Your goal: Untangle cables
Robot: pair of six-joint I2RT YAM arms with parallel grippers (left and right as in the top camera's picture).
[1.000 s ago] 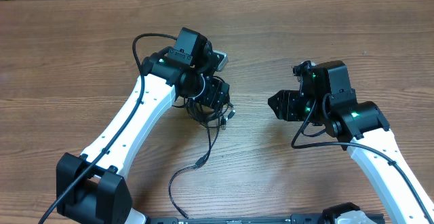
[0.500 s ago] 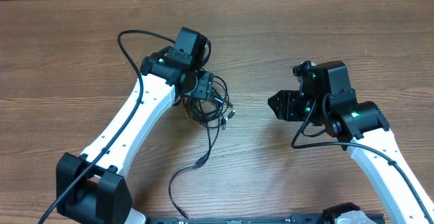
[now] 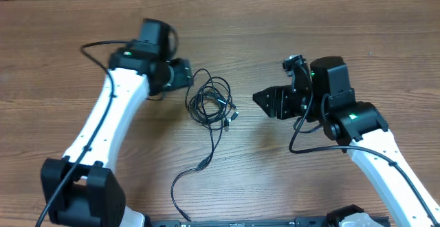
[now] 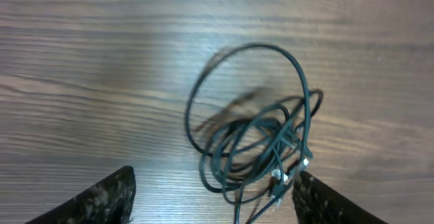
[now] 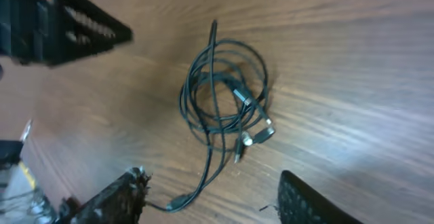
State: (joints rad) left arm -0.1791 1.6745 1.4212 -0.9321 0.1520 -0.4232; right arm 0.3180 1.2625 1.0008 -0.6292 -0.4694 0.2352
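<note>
- The left hand sits just left of the cables, its fingers spread wide and holding nothing. Half a second ago it was right on top of the bundle; now it has swung clear, taking its white arm with it.
- The right hand has edged left toward the bundle while the other retreats. Its fingers are also parted and empty, and its wrist view looks down on the coil at a slant.
- The cables lie in the middle of the wooden bench, between the two hands and touching neither. The top loop now stands open and round, where it was hidden under the left hand a moment ago.
- The silvery plug ends bunch together at the lower right edge of the coil, where several strands cross one another.
- One loose tail runs from the coil toward the near edge of the bench, in the same place as a second ago.
- The change reads as the open, empty left hand repositioning, not a finish. The cords are still wound through each other, so the untangling looks barely begun.
- The left hand appears best placed for the next grasp. The plug cluster or the free tail are the likely places to pull a strand out, and tugging the whole coil risks tightening the knot.
</note>
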